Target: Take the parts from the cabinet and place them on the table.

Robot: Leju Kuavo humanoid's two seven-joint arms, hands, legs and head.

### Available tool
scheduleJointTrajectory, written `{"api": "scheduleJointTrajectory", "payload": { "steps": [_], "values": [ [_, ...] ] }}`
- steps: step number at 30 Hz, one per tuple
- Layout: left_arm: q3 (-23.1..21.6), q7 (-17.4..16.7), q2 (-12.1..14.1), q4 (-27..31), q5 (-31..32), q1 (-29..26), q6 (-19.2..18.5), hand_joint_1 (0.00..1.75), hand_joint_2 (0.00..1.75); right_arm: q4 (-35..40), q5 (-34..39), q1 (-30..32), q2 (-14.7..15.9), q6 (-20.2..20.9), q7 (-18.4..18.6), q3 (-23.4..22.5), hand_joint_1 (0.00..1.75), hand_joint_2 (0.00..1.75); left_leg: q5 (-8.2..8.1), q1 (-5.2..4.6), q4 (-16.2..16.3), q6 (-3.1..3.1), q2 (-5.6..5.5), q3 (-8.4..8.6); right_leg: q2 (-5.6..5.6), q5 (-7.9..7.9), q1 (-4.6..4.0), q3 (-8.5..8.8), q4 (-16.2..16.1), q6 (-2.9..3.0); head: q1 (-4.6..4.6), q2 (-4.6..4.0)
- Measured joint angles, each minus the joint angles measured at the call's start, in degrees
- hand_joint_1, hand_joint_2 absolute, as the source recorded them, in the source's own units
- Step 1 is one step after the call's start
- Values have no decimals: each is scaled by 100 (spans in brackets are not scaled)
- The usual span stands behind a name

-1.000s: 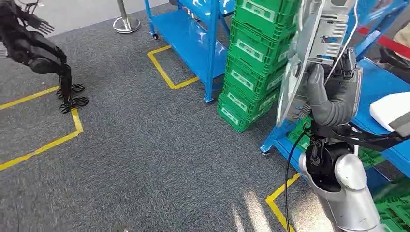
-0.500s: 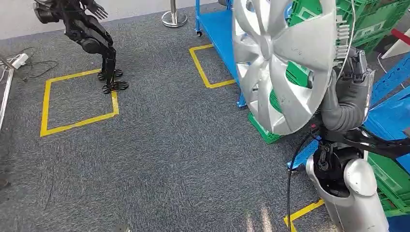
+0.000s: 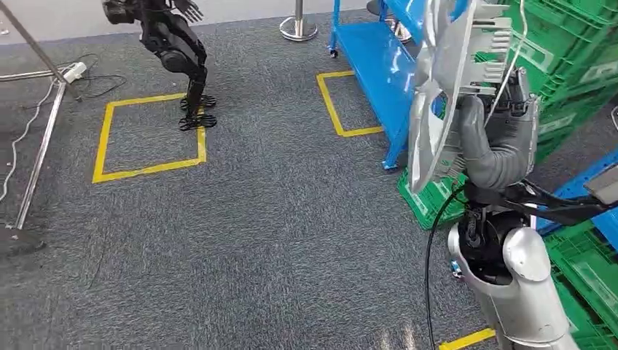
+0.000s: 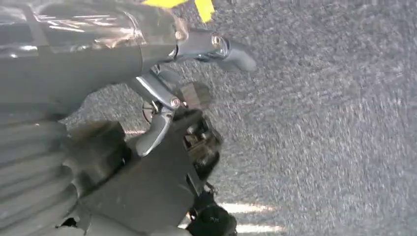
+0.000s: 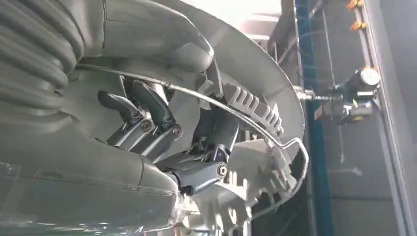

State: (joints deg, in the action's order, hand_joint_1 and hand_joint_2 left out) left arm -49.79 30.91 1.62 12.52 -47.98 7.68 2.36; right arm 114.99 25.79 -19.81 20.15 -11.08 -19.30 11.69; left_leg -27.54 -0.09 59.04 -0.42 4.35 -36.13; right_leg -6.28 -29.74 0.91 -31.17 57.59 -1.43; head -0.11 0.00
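My right hand (image 3: 497, 138) grips a silver wheel cover (image 3: 446, 95) by its rim and holds it upright at chest height, edge-on to the head view. In the right wrist view the dark fingers (image 5: 147, 118) hook over the ribbed back of the wheel cover (image 5: 255, 69), with the thumb on the other side. My left hand (image 4: 162, 98) hangs over grey carpet with its fingers apart and nothing in them.
A blue shelf cart (image 3: 373, 52) stands ahead on the right, with stacked green crates (image 3: 576, 65) behind my arm. A black robot (image 3: 175, 40) stands by a yellow floor square (image 3: 149, 135). A stanchion base (image 3: 297, 29) and a metal stand leg (image 3: 36, 146) lie further off.
The whole view has swung left, so the cart and crates slid to the right of the picture. The wheel cover has turned from face-on back to edge-on in my right hand.
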Motion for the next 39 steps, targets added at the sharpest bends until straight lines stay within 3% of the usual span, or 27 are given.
{"api": "scheduleJointTrajectory", "payload": {
  "steps": [1,3,4,6,7,8,10,11,12,14,16,17,18,19,21,22,23,25,26,27,29,31,32,34,36,37,39],
  "values": [
    [0,-9,7,0,0,12,0,0,175,-2,0,-25,-4,-2,2,-2,175,175,22,11,-22,46,-73,11,-51,-21,18,20,-6,-42,-9,0],
    [0,-26,11,0,2,47,0,0,175,-2,0,-39,-7,2,2,-9,175,175,52,43,-48,125,-212,31,416,-319,56,-99,326,-78,41,0],
    [-2,-33,2,2,4,70,-2,0,175,-4,0,-43,4,2,2,-15,175,175,56,39,-48,149,-288,32,534,-543,50,-277,746,-71,83,0],
    [-2,-37,-18,2,7,88,-7,0,175,-20,0,-39,11,4,2,-11,175,175,62,10,-46,175,-446,32,599,-891,31,-700,1644,-56,151,0],
    [-2,-42,-17,2,7,84,-7,0,175,-35,2,-31,9,2,2,-11,175,175,65,-2,-45,180,-538,36,600,-883,19,-813,1838,-37,184,0],
    [-2,-42,-17,2,7,80,-7,0,175,-50,0,-30,9,4,2,-11,175,175,67,-12,-44,183,-618,42,605,-733,7,-788,1731,-7,207,0],
    [-2,-41,-17,2,9,84,-7,0,175,-55,0,-37,11,9,2,-11,175,175,71,-40,-40,187,-781,64,686,-179,-4,-471,919,76,241,0],
    [-2,-44,-22,2,11,82,-9,0,175,-55,0,-43,13,11,2,-11,175,175,71,-43,-40,187,-852,71,836,84,-8,-276,439,128,253,0],
    [0,-46,-42,2,13,88,-11,0,175,-55,2,-38,20,18,2,-15,175,175,83,-65,-32,167,-904,44,1062,50,5,-181,263,181,214,0],
    [-2,-52,-37,2,13,82,-15,0,175,-63,0,-39,39,28,7,-13,175,175,123,-17,-22,103,-1024,-29,959,36,-23,-147,107,154,221,0],
    [-2,-55,-35,0,13,51,-17,0,175,-63,2,-47,37,37,9,-9,175,175,159,-9,-58,39,-1138,-53,854,63,-27,-131,56,184,223,0],
    [0,-55,5,-4,13,49,-17,0,175,-61,2,-55,37,44,9,-7,175,175,112,-18,-29,28,-1035,-78,752,115,36,-90,-29,195,236,0],
    [-2,-52,-15,2,13,48,-17,0,175,-61,0,-52,33,50,9,2,175,175,-16,-77,94,-28,-564,-126,719,129,22,-60,-74,216,177,0],
    [0,-52,-15,0,13,66,-17,0,175,-59,2,-56,31,48,9,-7,175,175,-254,-30,449,-75,-412,-302,631,134,13,-58,-78,241,85,0],
    [0,-57,-13,0,13,64,-17,0,175,-68,0,-43,33,42,9,-7,175,175,-619,54,1292,-137,-392,-707,487,122,14,-58,-70,239,57,0],
    [0,-57,-13,0,13,57,-17,0,175,-72,2,-32,28,42,9,-2,175,175,-668,70,1537,-169,-401,-837,422,116,22,-59,-68,230,26,0],
    [0,-59,-13,-2,13,50,-17,0,175,-85,2,-28,26,42,9,-4,175,175,-585,94,1525,-196,-401,-838,356,108,31,-57,-65,218,0,0],
    [0,-59,-9,-4,13,49,-17,0,175,-111,2,-30,20,42,9,-7,175,175,-137,120,838,-231,-318,-460,242,73,53,-36,-44,163,-17,0],
    [0,-59,-9,-4,13,52,-17,0,175,-114,4,-31,15,42,9,-9,175,175,79,119,357,-239,-152,-177,194,44,61,-19,-19,125,-26,0],
    [2,-59,-9,-2,13,55,-17,0,175,-114,4,-34,13,42,9,-11,175,175,66,88,71,-246,168,-35,157,12,42,-13,3,82,-44,0],
    [2,-59,-9,-2,13,64,-17,0,175,-116,7,-28,11,42,11,-20,175,175,35,35,16,-90,103,-12,74,-17,-4,1,24,6,-46,0],
    [2,-61,0,-7,11,55,-15,0,175,-116,7,-30,7,42,9,-20,175,175,43,18,13,-8,-44,-35,-76,-28,8,52,-15,-41,-15,0],
    [2,-61,9,-9,13,55,-15,0,175,-116,7,-32,7,42,9,-22,175,175,73,45,-8,45,-132,-18,-73,-86,38,57,-6,-90,-11,0],
    [2,-59,11,-7,13,63,-15,0,175,-116,7,-17,11,42,9,-44,175,175,79,53,-11,120,-288,-19,430,-429,73,-106,465,-85,54,0],
    [0,-61,0,-2,13,63,-15,0,175,-116,7,-8,11,42,9,-52,175,175,83,35,-9,152,-457,-16,592,-840,45,-567,1426,-79,142,0],
    [0,-61,0,-2,13,59,-15,0,175,-116,7,4,7,42,9,-48,175,175,87,16,-9,161,-542,-15,602,-910,33,-753,1762,-66,181,0],
    [0,-61,4,-4,13,53,-15,0,175,-136,7,17,7,42,9,-48,175,175,84,-17,-8,177,-718,9,623,-604,0,-774,1617,5,234,0]
  ]
}}
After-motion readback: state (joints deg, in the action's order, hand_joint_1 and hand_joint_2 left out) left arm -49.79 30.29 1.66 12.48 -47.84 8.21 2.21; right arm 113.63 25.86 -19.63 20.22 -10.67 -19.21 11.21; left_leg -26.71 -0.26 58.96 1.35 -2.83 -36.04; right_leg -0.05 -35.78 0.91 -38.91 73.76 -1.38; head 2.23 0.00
